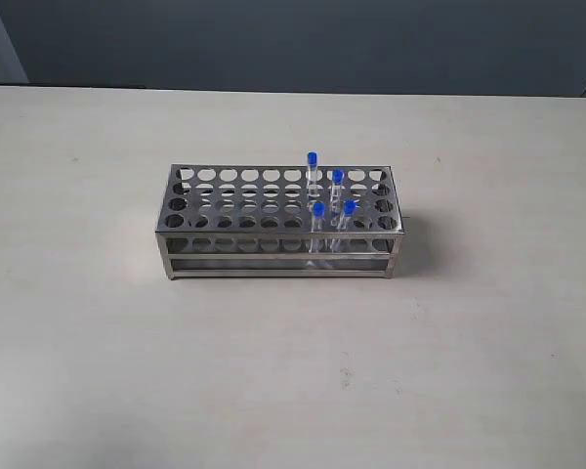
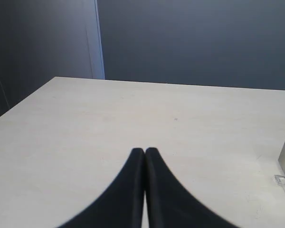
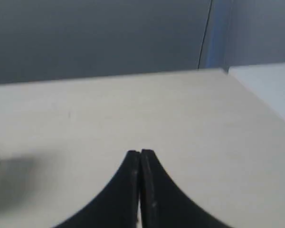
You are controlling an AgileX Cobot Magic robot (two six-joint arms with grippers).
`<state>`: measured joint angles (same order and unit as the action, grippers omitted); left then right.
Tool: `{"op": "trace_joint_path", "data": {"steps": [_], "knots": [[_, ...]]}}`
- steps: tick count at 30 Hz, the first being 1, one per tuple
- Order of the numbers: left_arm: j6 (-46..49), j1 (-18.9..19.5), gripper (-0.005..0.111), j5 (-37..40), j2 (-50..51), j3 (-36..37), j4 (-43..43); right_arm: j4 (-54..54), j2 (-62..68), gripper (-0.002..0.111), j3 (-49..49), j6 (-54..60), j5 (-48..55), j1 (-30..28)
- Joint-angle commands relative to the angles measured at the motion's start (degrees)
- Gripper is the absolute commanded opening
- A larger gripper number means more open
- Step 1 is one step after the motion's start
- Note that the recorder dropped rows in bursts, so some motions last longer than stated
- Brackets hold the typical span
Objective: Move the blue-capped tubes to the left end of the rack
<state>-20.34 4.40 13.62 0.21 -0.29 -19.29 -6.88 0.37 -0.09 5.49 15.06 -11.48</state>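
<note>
Hovering over the table [image 1: 127,371], left gripper [image 2: 144,153] has its jaws pressed together, empty; right gripper [image 3: 140,154] is the same. All four blue-capped tubes [image 1: 318,213] stand clustered in the right half of the rack [image 1: 225,195]; the left-end holes hold nothing. Looks like zero of four moved, whole job remaining.

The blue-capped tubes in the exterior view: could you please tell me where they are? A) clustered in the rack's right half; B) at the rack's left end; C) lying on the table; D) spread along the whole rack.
A: all four blue-capped tubes stand in holes right of the middle of the rack, and its left half holds none.
</note>
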Motion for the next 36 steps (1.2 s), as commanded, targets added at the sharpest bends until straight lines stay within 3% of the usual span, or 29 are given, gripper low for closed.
{"op": "trace_joint_path", "data": {"steps": [1, 8, 9, 12, 15, 23, 27, 32, 36], "knots": [[-0.1, -0.5, 0.0, -0.3, -0.2, 0.2, 0.2, -2.8, -0.4, 0.0, 0.1, 0.3, -21.8, 0.2], [-0.1, -0.5, 0.0, -0.3, -0.2, 0.2, 0.2, -2.8, -0.4, 0.0, 0.1, -0.4, -52.9, 0.2], [-0.1, -0.5, 0.0, -0.3, -0.2, 0.2, 0.2, -2.9, -0.4, 0.0, 0.1, -7.2, -60.8, 0.2], [-0.1, -0.5, 0.0, -0.3, -0.2, 0.2, 0.2, -4.1, -0.4, 0.0, 0.1, -25.0, -67.9, 0.2], [-0.1, -0.5, 0.0, -0.3, -0.2, 0.2, 0.2, -8.0, -0.4, 0.0, 0.1, -36.3, -64.2, 0.2], [-0.1, -0.5, 0.0, -0.2, -0.2, 0.2, 0.2, -4.7, -0.4, 0.0, 0.1, -39.8, -39.8, 0.2], [-0.1, -0.5, 0.0, -0.2, -0.2, 0.2, 0.2, 16.3, 1.0, 0.0, -2.2, -48.7, -36.6, 0.2], [-0.1, -0.5, 0.0, -0.2, -0.2, 0.2, 0.2, 45.0, 19.2, -0.001, -23.2, -52.3, -23.0, 0.2], [-0.1, -0.5, 0.0, -0.2, -0.2, 0.2, 0.2, 59.6, 40.3, -0.001, -35.5, -59.1, -31.3, 0.9]]}}
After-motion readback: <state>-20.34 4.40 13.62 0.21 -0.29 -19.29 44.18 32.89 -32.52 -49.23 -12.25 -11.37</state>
